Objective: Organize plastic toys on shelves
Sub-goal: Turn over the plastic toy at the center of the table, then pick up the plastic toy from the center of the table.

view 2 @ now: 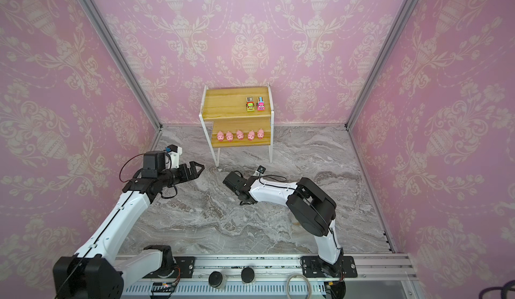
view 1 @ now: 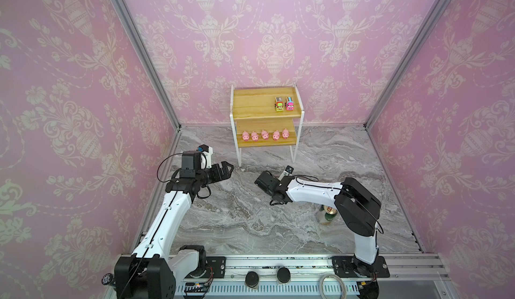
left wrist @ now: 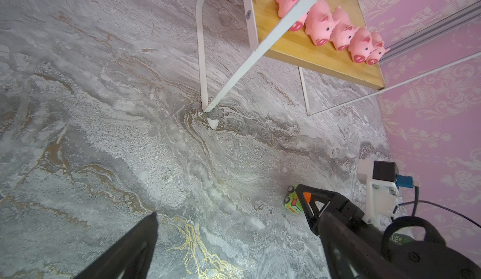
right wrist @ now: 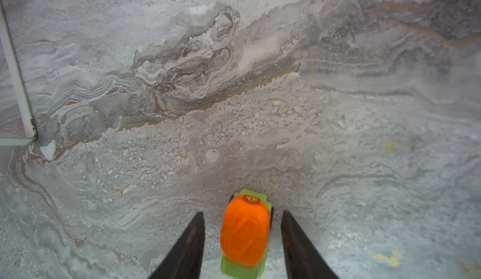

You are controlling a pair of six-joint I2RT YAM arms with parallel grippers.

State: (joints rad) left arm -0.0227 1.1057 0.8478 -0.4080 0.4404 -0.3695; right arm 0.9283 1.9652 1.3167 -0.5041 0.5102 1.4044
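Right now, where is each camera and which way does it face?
Top views: high behind the arm bases, looking down and forward at the shelves; left arm and right arm show.
Left wrist: on the left arm, facing down toward the pigs; open left tool shows.
Right wrist: on the right arm, looking down; right tool straddles the orange-green truck.
Shared: both wrist views show that truck.

1. The left arm point(view 1: 172, 208) and right arm point(view 1: 312, 190) wear white shells with black joint housings point(view 1: 359, 208).
2. The left gripper point(view 1: 229, 170) and right gripper point(right wrist: 242, 212) are black, their fingers point(right wrist: 187, 246) tapering to points.
3. Behind each gripper sits a white camera bracket point(left wrist: 380, 199) with a blue plug point(left wrist: 404, 181); a thin black cable point(view 1: 157, 170) loops there.
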